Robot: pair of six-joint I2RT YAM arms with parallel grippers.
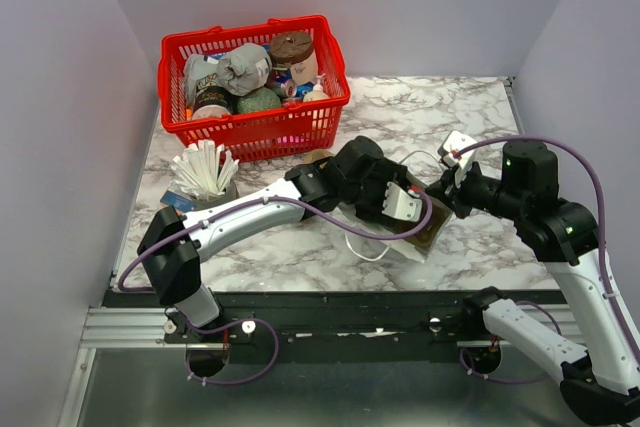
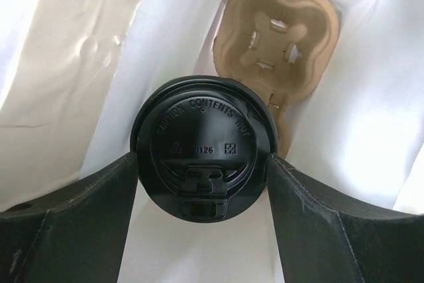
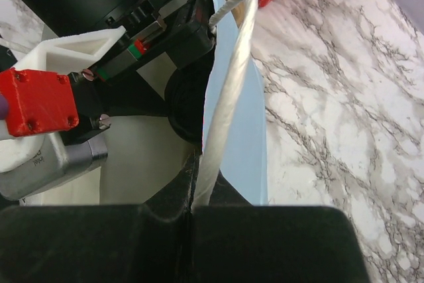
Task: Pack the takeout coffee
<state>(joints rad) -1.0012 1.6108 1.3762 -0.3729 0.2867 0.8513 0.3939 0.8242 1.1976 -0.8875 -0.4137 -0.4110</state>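
Soft, even light overhead, faint shadows. From the left wrist the white bag (image 2: 66, 64) glows overexposed, the black lid (image 2: 202, 147) sharp. Near the right wrist lens, the fingers (image 3: 265, 243) are dark, blurred

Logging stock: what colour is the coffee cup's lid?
The round plastic lid is black; left wrist view.

Bag (image 2: 93, 64) walls crowd the left gripper (image 2: 202, 164) on both sides, and the lid (image 2: 199, 137) fills the gap between its 2 fingers. Beyond it, the carrier (image 2: 275, 38) takes the bag's far right corner. The right gripper (image 3: 192, 203) pinches the bag's rim and handle (image 3: 232, 64). Bare table (image 3: 331, 97) lies beside the outer wall.
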